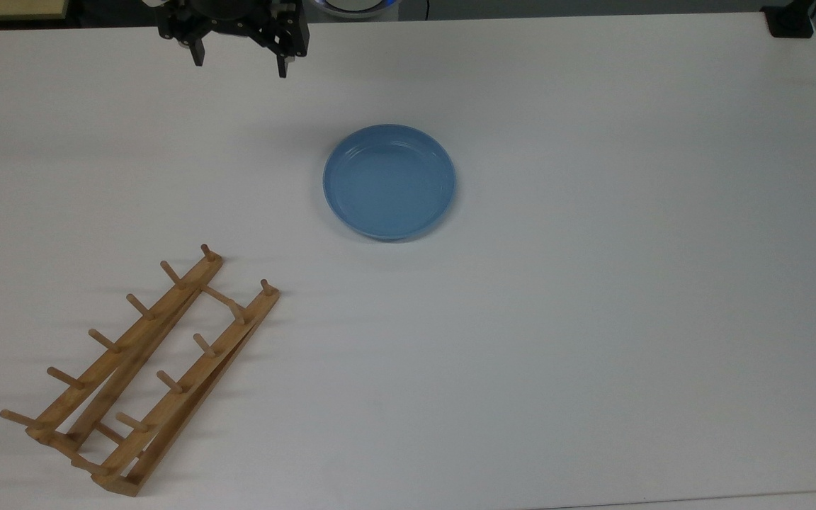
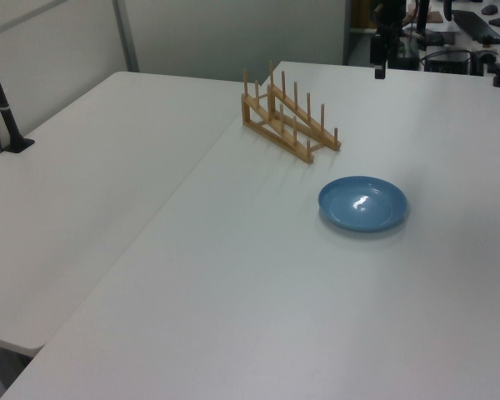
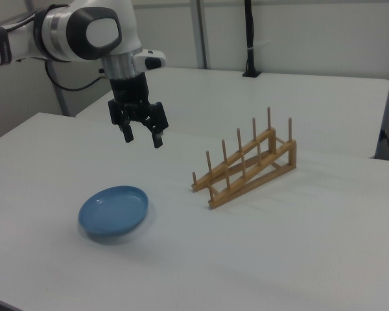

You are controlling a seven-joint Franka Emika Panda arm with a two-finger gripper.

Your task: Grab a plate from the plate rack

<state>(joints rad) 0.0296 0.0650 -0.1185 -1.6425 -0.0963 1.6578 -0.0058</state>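
- Lying flat on the white table (image 1: 592, 319), the blue plate (image 1: 389, 181) sits well apart from the plate rack (image 1: 140, 372).
- Gripper (image 3: 141, 135) hangs above the table, fingers (image 1: 282, 62) spread and empty, well clear of the plate.
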